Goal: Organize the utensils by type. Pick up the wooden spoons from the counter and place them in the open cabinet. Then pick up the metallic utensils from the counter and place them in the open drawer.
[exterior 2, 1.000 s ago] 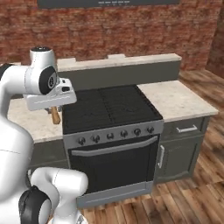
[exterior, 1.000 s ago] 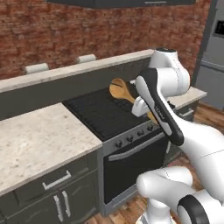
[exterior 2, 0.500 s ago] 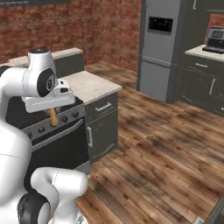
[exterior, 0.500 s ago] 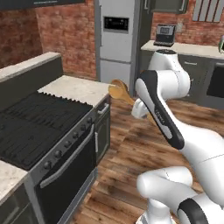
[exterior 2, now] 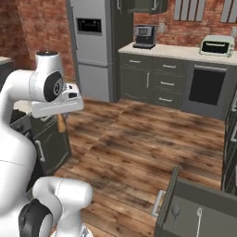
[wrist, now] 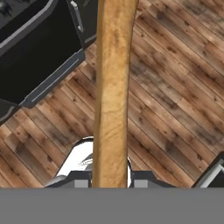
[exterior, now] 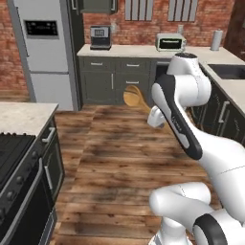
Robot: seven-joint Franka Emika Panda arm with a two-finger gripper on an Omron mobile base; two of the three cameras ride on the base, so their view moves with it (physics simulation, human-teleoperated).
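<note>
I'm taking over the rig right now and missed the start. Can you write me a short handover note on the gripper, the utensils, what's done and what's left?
Gripper: shut on a wooden spoon, carried above the wood floor, between counters.
Open drawer: a small dark spoon and a fork already lie inside, so the metal part looks done.
Left: put this wooden spoon on the cabinet shelf. I can't tell where the other wooden spoon is.

We see the white arm [exterior: 179, 103] raised mid-frame, a wooden spoon [exterior: 135, 97] bowl poking out left of it over the wood floor [exterior: 115, 162]. Fridge [exterior: 45, 48] back left. Far desk [exterior: 143, 50] carries a coffee machine [exterior: 100, 37] and toaster oven [exterior: 170, 42]. Stove [exterior: 19, 191] at lower left.
</note>
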